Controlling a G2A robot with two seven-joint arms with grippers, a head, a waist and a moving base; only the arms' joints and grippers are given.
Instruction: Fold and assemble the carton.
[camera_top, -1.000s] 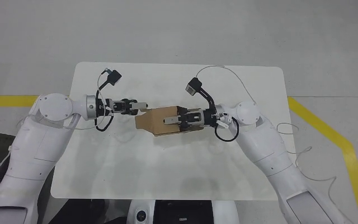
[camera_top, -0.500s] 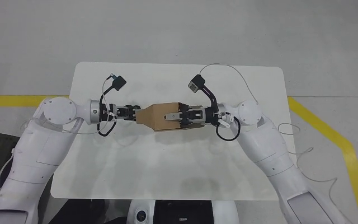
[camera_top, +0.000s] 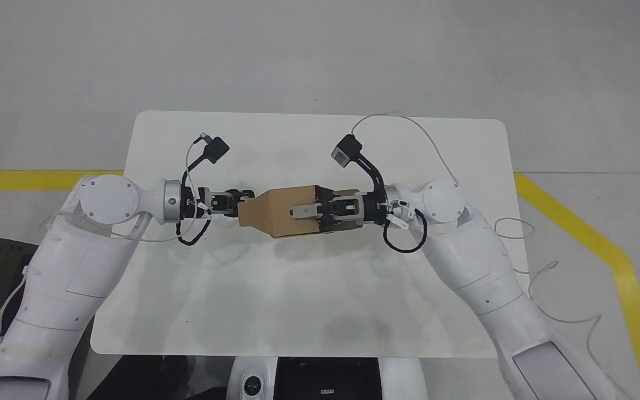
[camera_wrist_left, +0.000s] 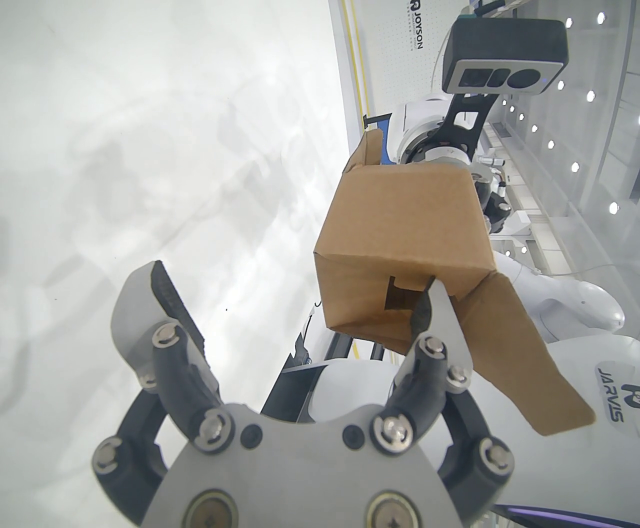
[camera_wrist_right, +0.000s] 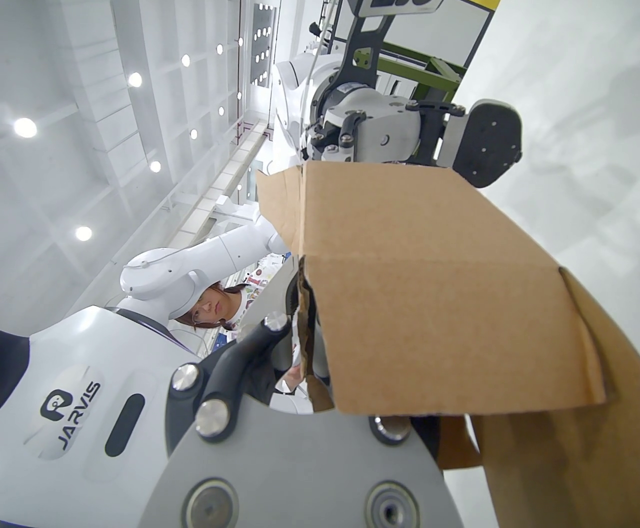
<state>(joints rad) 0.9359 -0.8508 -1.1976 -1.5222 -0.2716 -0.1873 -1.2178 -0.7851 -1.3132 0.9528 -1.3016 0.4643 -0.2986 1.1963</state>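
Top view gives you the carton (camera_top: 285, 210) held over the middle of the table (camera_top: 300, 310), with one arm at each of its ends. Your right gripper (camera_top: 312, 211) is clamped on the carton's wall at its open end, one finger lying along the upper panel. This looks meant to hold the box steady and squared while the far end is worked. Your left gripper (camera_top: 240, 197) sits at the carton's opposite end with its fingers spread wide and nothing between them. In the left wrist view one fingertip (camera_wrist_left: 440, 305) touches that end right at the cut slot (camera_wrist_left: 400, 295), just beside a loose flap (camera_wrist_left: 520, 360) that hangs outward from the carton. That placement reads as a press, not a grasp. The end panels look partly tucked, so you probably have the flap left to fold in against the right arm's hold.
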